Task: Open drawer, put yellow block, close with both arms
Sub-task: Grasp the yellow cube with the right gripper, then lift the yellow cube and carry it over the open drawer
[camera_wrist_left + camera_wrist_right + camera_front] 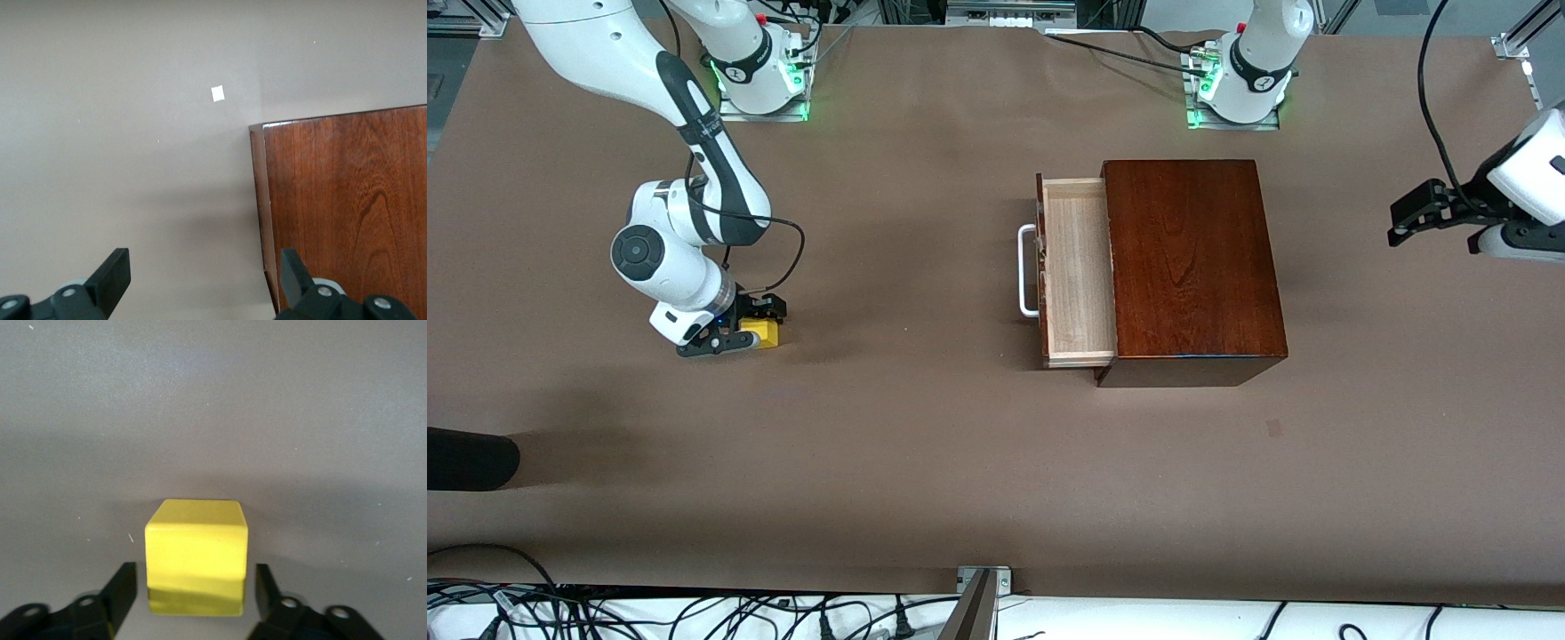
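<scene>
Front view: drawer [1079, 271] pulled out of wooden box [1192, 267]; right gripper [749, 331] down at the table around yellow block [763, 333].
Left wrist view: left gripper [203, 277] parted wide, holding nothing, over box edge.
Right wrist view: 2 fingers [122, 593] flank the block, slim gaps visible.

The yellow block [764, 333] is partly covered by the right claw [749, 324] in the front view. Part of the drawer [1076, 267] is hidden inside the wooden box [1192, 258]. The left arm [1507, 200] beside the box is cut off by the edge.
</scene>
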Controlling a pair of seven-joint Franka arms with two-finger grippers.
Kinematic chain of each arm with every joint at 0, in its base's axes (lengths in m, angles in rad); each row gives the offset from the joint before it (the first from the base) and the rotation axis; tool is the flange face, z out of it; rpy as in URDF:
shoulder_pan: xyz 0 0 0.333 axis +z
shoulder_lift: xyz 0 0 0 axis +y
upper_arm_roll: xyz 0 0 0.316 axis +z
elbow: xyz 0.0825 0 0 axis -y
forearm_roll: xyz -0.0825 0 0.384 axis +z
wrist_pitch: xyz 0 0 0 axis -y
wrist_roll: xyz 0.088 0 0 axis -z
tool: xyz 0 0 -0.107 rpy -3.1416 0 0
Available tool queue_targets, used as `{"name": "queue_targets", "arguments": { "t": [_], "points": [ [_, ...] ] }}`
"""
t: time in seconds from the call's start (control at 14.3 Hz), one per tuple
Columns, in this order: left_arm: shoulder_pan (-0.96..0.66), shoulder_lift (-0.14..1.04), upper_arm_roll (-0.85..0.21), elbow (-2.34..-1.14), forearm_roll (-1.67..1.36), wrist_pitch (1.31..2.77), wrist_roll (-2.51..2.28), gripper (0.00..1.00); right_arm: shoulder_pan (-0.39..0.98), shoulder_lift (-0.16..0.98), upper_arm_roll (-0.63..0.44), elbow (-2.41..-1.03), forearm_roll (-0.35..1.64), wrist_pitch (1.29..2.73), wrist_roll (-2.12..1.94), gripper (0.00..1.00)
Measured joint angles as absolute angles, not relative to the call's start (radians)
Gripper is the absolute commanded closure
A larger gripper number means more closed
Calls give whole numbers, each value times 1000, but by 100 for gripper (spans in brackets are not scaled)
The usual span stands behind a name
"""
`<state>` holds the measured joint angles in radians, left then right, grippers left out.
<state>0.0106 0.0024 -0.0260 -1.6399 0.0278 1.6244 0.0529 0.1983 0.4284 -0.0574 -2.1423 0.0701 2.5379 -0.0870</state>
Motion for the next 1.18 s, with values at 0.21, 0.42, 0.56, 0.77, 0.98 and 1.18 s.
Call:
{"name": "queue_targets", "arguments": {
  "t": [0.21, 0.42, 0.56, 0.77, 0.98, 1.18],
  "points": [
    [4, -9, -29, -1674, 28, 1638, 43, 0, 195, 429, -60, -2142, 71, 2546, -88, 98],
    [-3, -9, -31, -1678, 28, 1642, 43, 0, 189, 428, -61, -2120, 71, 2544, -113, 100],
    [-4, -9, -31, -1679, 28, 1642, 43, 0, 189, 415, -61, -2078, 71, 2520, -160, 100],
    [-4, -9, -31, -1679, 28, 1642, 43, 0, 190, 359, -50, -2019, 71, 2424, -199, 100],
    [-5, -9, -38, -1678, 28, 1643, 43, 0, 192, 318, 17, -1910, 70, 2242, -214, 100],
    [-7, -10, -49, -1678, 28, 1643, 43, 0, 196, 304, 121, -1752, 71, 2023, -274, 100]
  ]
}}
